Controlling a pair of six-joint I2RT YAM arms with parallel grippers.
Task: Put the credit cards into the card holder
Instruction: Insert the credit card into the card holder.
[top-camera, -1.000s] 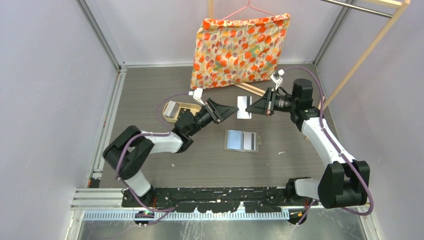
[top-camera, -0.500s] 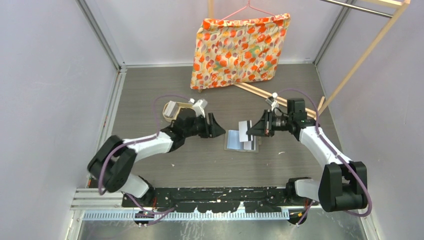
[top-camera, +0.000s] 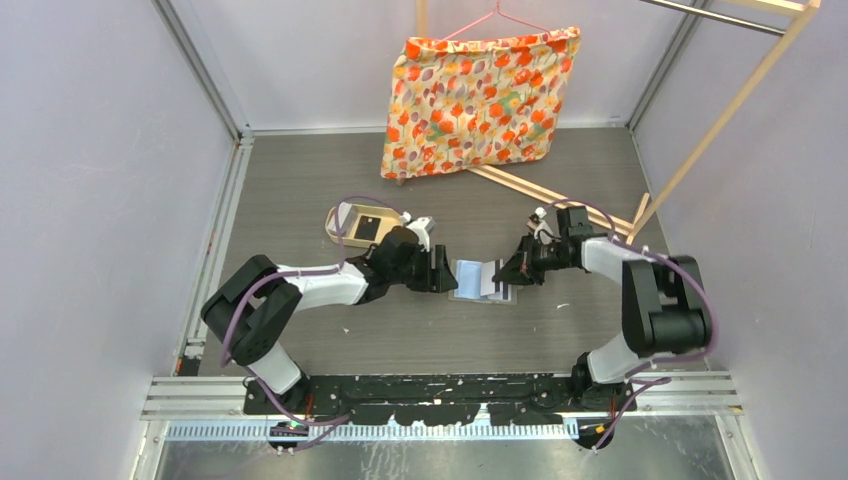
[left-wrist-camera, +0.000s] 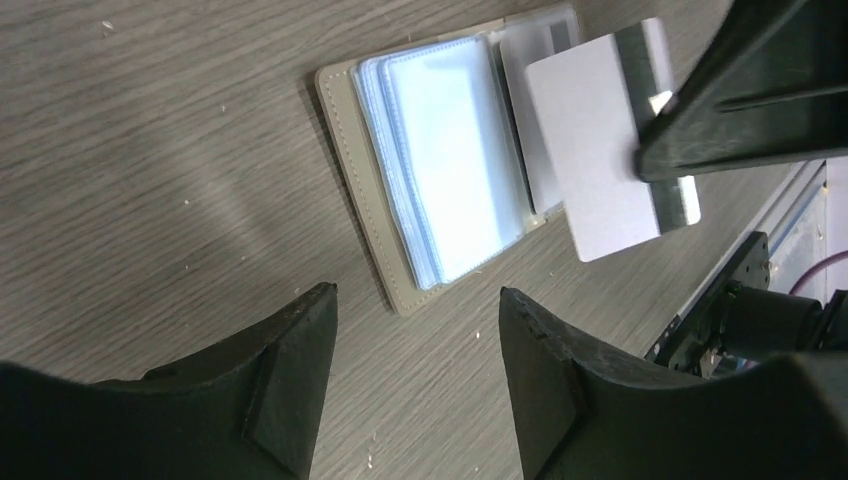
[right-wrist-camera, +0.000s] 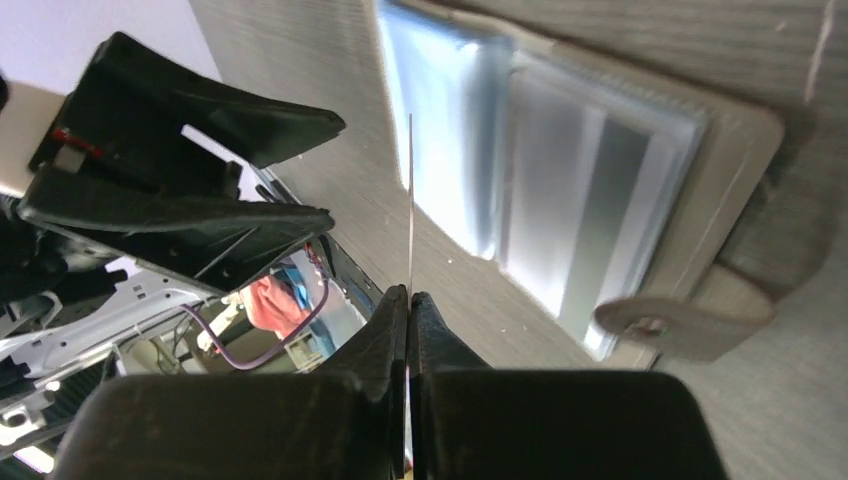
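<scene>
Credit card (right-wrist-camera: 411, 190) first: I see it edge-on, a thin line pinched between the closed fingertips of my right gripper (right-wrist-camera: 410, 298). In the left wrist view the same card shows as a pale rectangle with a grey stripe, at the upper right of the frame. It is tilted above the right-hand page of the card holder (left-wrist-camera: 440, 170).

The holder lies open and flat on the table (top-camera: 400, 330), near the centre of the top view, with its pale blue clear pockets facing up. Its strap tab (right-wrist-camera: 680, 320) sticks out at the lower right of the right wrist view.

My left gripper (left-wrist-camera: 415, 310) has its fingers spread with nothing between them. It sits low at the bottom of its own view, just beside the holder's near edge; whether it touches I cannot tell.

Further out, up and left of the holder in the top view, a tan tray (top-camera: 338, 218) holds a black card (top-camera: 368, 227). A flowered cloth (top-camera: 470, 95) hangs at the top of that frame.
</scene>
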